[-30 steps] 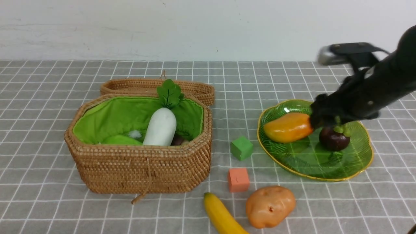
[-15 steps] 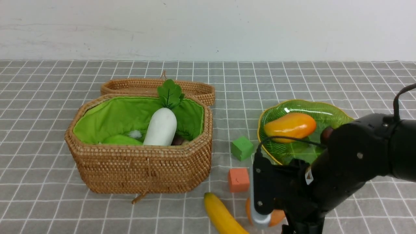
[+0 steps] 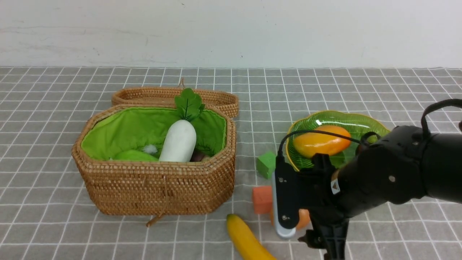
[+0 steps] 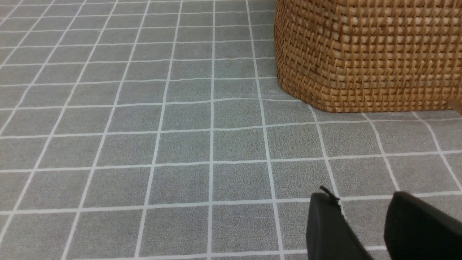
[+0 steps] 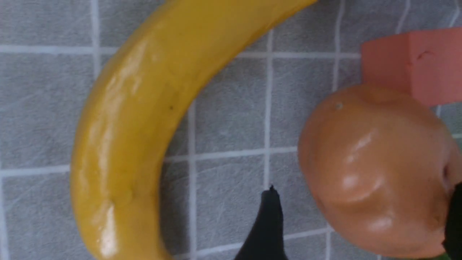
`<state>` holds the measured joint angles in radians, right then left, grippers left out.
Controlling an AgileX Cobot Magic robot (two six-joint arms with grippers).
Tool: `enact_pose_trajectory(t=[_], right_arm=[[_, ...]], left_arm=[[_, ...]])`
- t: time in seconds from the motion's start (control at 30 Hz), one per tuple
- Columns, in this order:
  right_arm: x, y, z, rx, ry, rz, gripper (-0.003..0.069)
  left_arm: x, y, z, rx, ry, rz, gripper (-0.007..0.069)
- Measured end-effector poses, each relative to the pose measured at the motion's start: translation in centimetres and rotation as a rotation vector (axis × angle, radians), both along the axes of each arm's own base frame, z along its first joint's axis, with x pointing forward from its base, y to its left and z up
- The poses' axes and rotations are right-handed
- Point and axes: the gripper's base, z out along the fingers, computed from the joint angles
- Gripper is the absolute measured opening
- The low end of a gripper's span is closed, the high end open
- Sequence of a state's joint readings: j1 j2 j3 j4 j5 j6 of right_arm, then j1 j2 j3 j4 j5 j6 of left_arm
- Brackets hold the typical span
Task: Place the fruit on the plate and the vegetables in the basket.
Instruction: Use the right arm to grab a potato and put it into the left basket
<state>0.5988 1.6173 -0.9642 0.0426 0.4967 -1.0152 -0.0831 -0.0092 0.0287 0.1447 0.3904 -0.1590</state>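
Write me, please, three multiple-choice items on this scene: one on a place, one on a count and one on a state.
1. Where does the banana lie?
A. in the basket
B. on the plate
C. on the checked cloth

2. How many small cubes stand on the cloth?
A. one
B. two
C. four

3. Right gripper: how do its jaws stand?
A. shut on the banana
B. open, either side of the potato
C. shut, empty

Answers:
1 C: it lies on the cloth, outside basket and plate.
2 B: one green cube and one orange cube.
3 B: the right wrist view shows a finger on each side of the potato.
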Motion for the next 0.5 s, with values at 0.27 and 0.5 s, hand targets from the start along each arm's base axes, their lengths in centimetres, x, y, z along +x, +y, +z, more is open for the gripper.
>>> enact_pose_trajectory(t=[0.27,0.5], right_arm=[[1.0,0.6,-1.2,0.011,-0.031,0.003,0.0596],[1.8,1.2,-2.0,0.027,-0.067,0.007,0.0593]], left_arm=[[0.0,0.0,0.0,0.000,0.000,0.000,0.0239],[0.0,0.0,0.0,0.000,0.000,0.000,0.0239]])
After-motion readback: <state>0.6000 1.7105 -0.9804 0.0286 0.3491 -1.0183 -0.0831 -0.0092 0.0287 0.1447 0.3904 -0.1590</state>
